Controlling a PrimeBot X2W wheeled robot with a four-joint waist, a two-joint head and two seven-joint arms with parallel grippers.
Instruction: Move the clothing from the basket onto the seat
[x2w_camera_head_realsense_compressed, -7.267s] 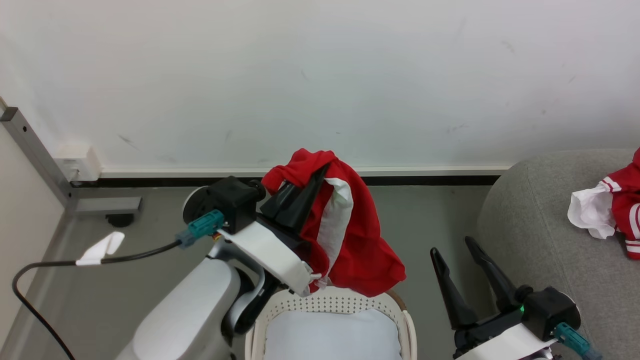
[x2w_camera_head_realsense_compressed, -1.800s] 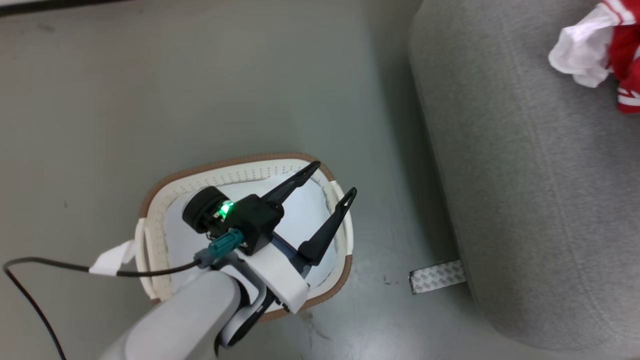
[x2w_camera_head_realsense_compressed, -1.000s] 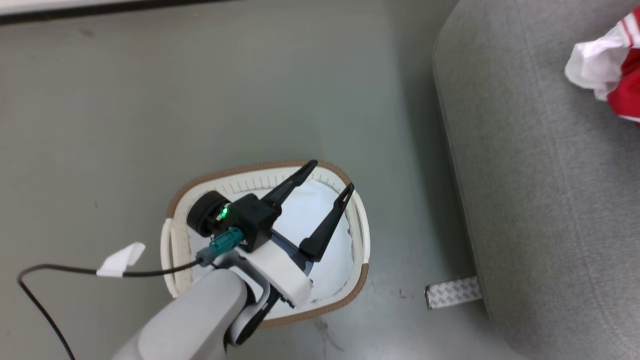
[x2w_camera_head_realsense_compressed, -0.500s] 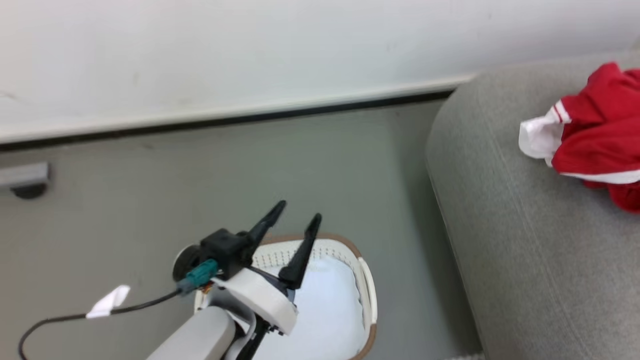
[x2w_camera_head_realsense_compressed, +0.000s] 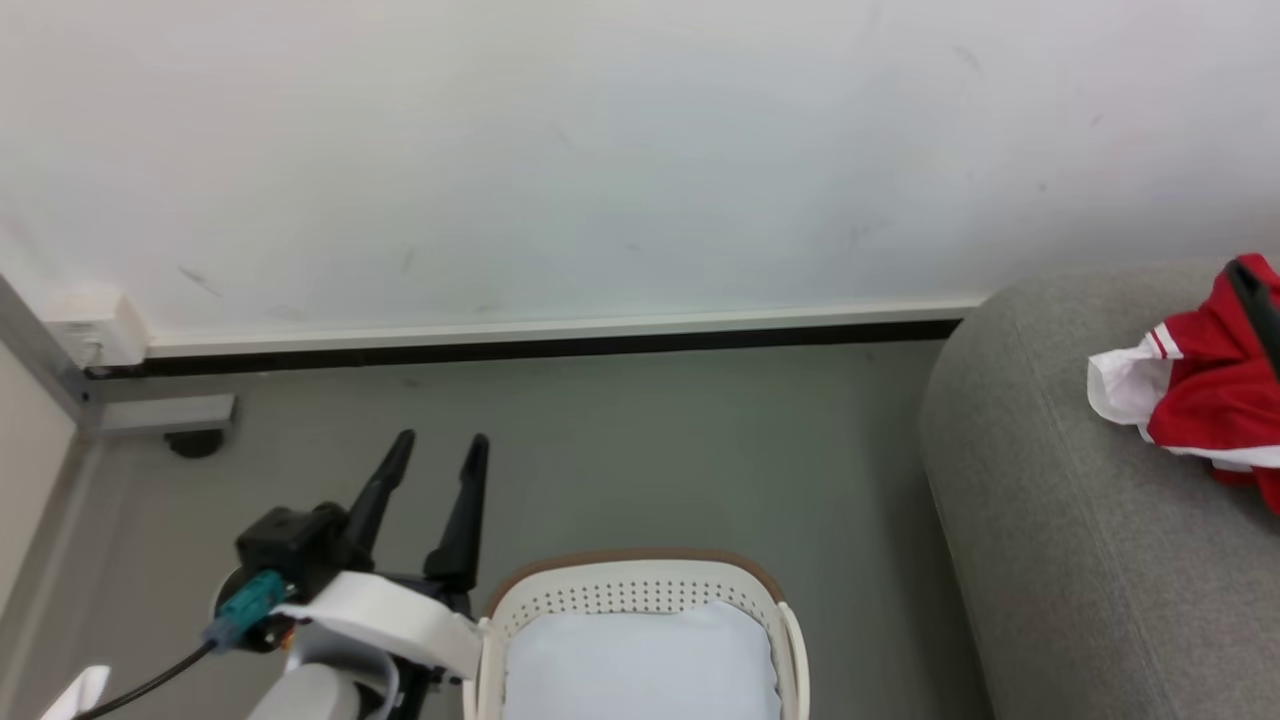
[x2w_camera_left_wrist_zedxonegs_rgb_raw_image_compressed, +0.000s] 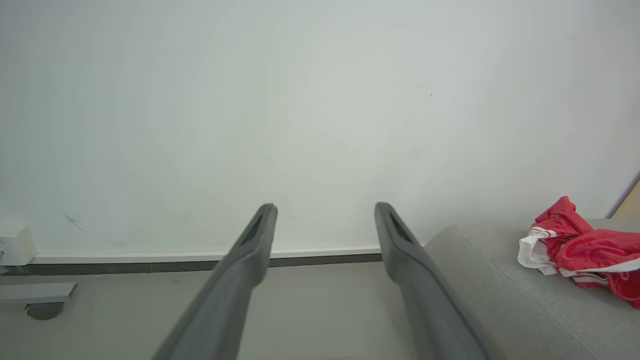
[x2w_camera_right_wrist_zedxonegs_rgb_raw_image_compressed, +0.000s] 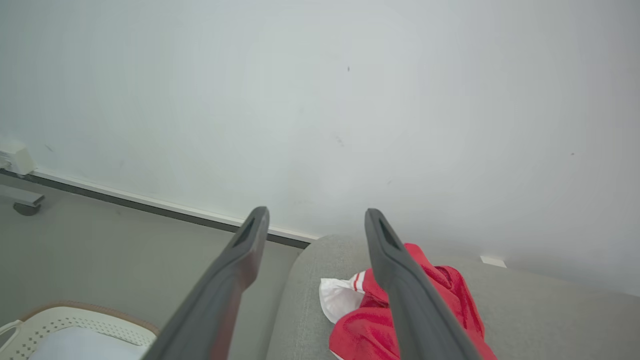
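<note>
The clothing (x2w_camera_head_realsense_compressed: 1205, 415), red with white trim, lies bunched on the grey seat (x2w_camera_head_realsense_compressed: 1050, 520) at the right; it also shows in the left wrist view (x2w_camera_left_wrist_zedxonegs_rgb_raw_image_compressed: 580, 247) and the right wrist view (x2w_camera_right_wrist_zedxonegs_rgb_raw_image_compressed: 450, 292). The white basket (x2w_camera_head_realsense_compressed: 640, 592) with its brown rim stands on the floor at the bottom centre, and a pale liner pad (x2w_camera_head_realsense_compressed: 640, 665) lies inside it. My left gripper (x2w_camera_head_realsense_compressed: 440, 442) is open and empty, just left of the basket, fingers pointing at the wall (x2w_camera_left_wrist_zedxonegs_rgb_raw_image_compressed: 325, 207). My right gripper (x2w_camera_right_wrist_zedxonegs_rgb_raw_image_compressed: 316, 213) is open and empty above the seat, over the clothing.
A white wall with a skirting strip (x2w_camera_head_realsense_compressed: 550, 328) runs across the back. A grey metal frame foot with a caster (x2w_camera_head_realsense_compressed: 190, 425) and a white box (x2w_camera_head_realsense_compressed: 95, 328) sit at the far left. A black cable (x2w_camera_head_realsense_compressed: 150, 685) trails from my left wrist.
The head view has tilted up from the floor to the wall. My left gripper has left the space over the basket and now stands to its left, still open.
</note>
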